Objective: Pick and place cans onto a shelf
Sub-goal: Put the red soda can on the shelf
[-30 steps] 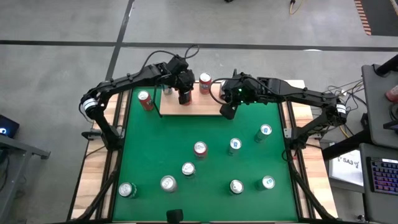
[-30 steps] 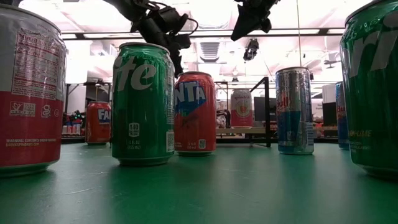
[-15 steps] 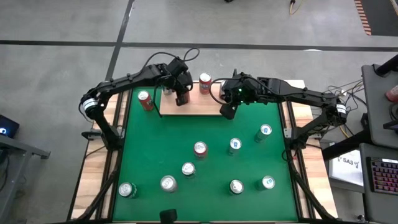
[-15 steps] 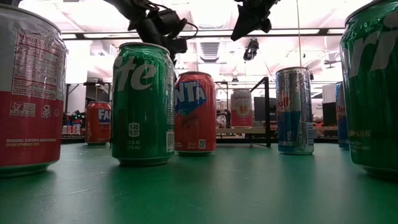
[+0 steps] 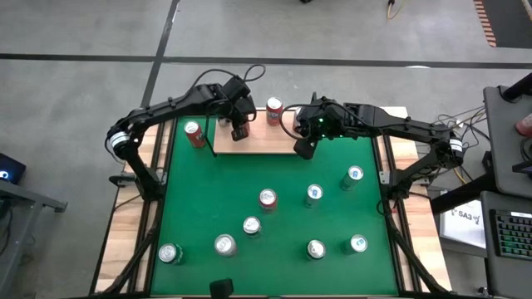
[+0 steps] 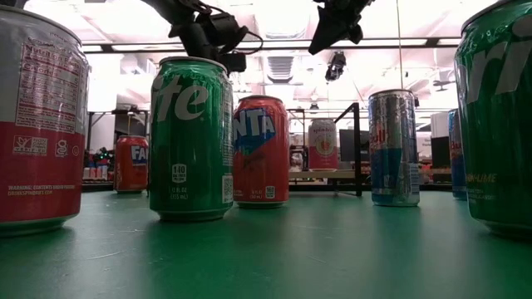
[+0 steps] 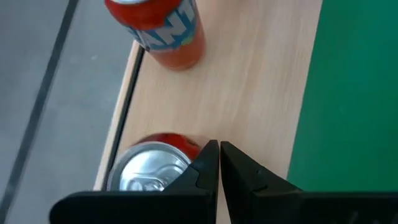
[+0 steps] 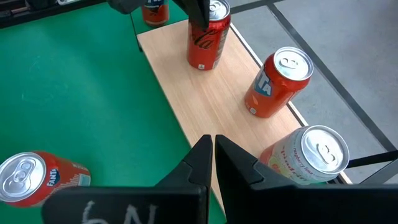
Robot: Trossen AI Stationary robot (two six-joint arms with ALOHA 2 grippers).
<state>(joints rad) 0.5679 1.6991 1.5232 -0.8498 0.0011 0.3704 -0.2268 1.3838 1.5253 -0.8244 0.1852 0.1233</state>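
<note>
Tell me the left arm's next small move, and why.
Probably swing toward the red Fanta can on the table beside the shelf: the left gripper hangs shut and empty above a Coca-Cola can already standing on the shelf.

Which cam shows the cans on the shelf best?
Right wrist view: three cans stand clear on the shelf, a cola can, a Fanta can and a pale pink can. Left wrist view shows two, one cropped. High view hides some under the arms; low view shows only the pale pink one, far off.
</note>
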